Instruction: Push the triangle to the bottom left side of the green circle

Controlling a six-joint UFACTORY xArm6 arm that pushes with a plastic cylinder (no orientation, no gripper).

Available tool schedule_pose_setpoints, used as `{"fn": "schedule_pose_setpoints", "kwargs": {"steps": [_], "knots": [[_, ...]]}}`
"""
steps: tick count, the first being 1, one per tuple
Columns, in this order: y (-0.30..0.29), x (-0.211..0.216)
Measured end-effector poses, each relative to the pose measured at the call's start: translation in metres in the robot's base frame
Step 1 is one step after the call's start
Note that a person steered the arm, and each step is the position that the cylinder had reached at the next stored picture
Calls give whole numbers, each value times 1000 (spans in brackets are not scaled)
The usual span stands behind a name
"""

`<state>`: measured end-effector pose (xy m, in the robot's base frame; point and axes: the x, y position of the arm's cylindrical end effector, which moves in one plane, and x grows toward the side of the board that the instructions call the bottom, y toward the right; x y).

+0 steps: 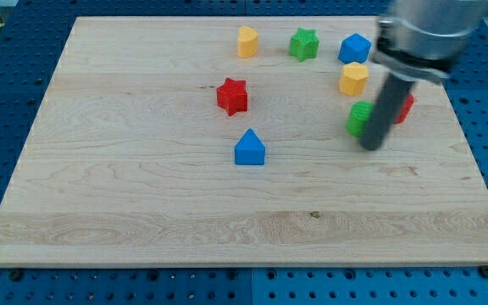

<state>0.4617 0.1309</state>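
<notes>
The blue triangle [249, 148] sits near the middle of the wooden board [142, 195]. The green circle [358, 119] lies toward the view's right, partly hidden behind my rod. My tip [370, 145] rests on the board just at the circle's lower right, well to the right of the triangle. A red block [406, 108] shows only in part behind the rod, on the circle's right.
A red star [232, 96] lies up and left of the triangle. A yellow block [246, 41], a green star [304, 43] and a blue block [355, 47] stand along the view's top. Another yellow block [353, 79] is just above the green circle.
</notes>
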Motion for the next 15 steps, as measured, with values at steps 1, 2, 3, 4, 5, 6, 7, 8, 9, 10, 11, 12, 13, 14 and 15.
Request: {"fn": "schedule_pose_setpoints", "kwargs": {"steps": [1,2,3,4,5,6,7,8,9,10,11,12,13,14,15], "knots": [[-70,-41],[-63,-59],[-66,11],[-77,1],[-58,-30],[-117,-116],[-204,-159],[-289,-201],[-312,-143],[-286,-56],[-205,-8],[-177,-33],[-218,-106],[-195,-78],[-136,40]]}}
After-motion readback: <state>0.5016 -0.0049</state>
